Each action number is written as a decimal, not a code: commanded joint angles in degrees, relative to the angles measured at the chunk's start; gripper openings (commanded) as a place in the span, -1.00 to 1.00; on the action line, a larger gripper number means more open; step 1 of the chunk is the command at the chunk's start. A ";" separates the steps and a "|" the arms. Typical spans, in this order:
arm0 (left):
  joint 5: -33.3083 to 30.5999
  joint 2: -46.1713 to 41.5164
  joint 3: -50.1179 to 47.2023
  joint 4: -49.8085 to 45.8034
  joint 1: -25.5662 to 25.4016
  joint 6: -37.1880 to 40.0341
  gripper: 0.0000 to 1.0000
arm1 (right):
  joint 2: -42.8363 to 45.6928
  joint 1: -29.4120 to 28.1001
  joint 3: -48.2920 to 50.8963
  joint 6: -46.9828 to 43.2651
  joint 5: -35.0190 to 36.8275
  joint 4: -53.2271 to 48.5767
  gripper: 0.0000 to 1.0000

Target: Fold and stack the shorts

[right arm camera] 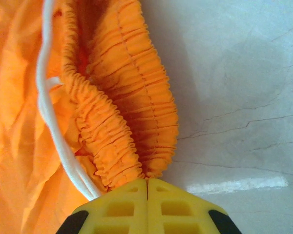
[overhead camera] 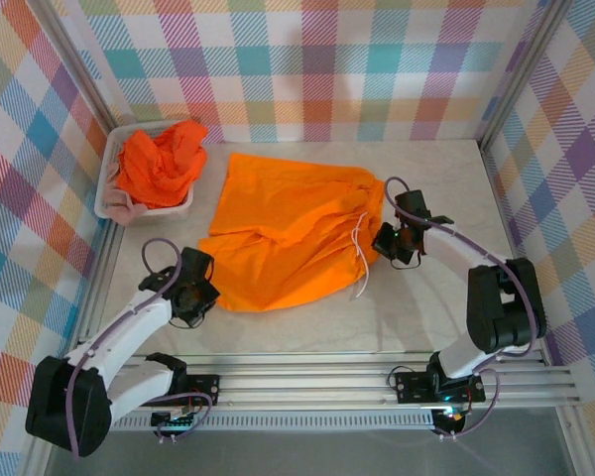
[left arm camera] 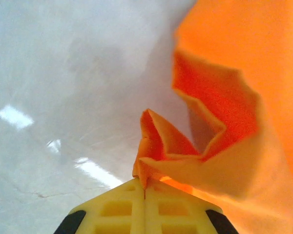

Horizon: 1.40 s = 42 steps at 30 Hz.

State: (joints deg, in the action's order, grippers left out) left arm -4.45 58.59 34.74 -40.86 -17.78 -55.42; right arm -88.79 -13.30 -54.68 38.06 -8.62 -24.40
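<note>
Top external view: one pair of bright orange cloth shorts (overhead camera: pixel 288 233) lies spread out mid-scene on the pale marbled worktop (overhead camera: pixel 426 307), waistband end to the right. Left end effector (overhead camera: pixel 200 295) sits at their near left corner, and the left wrist cam shows its yellow fingers (left arm camera: pixel 117 209) pinched together on a small fold of orange hem. Right end effector (overhead camera: pixel 385 241) is clamped on the gathered elastic waistband (right arm camera: pixel 132 97), with the white drawstring (right arm camera: pixel 49 122) just beside it. Far left, a white plastic mesh basket (overhead camera: pixel 103 188) holds another crumpled orange pair (overhead camera: pixel 159 164) plus some dusty pink cloth (overhead camera: pixel 129 210).
</note>
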 commanded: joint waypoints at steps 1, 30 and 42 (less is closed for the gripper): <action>-3.45 -3.69 7.67 -6.87 2.44 5.71 -1.00 | 4.09 0.59 -1.05 -2.14 -1.98 -2.47 -1.00; -0.92 2.97 53.01 -19.27 11.10 20.02 -1.00 | 25.03 2.58 -12.83 -7.98 -8.08 -18.94 -1.00; 0.51 23.74 75.20 -10.70 11.03 21.65 -1.00 | -6.64 3.25 -50.63 -15.90 -8.73 -17.30 -1.00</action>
State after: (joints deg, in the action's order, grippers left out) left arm -3.95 77.41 104.97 -55.99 -7.29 -35.83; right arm -89.25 -10.76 -94.54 26.13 -16.16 -42.78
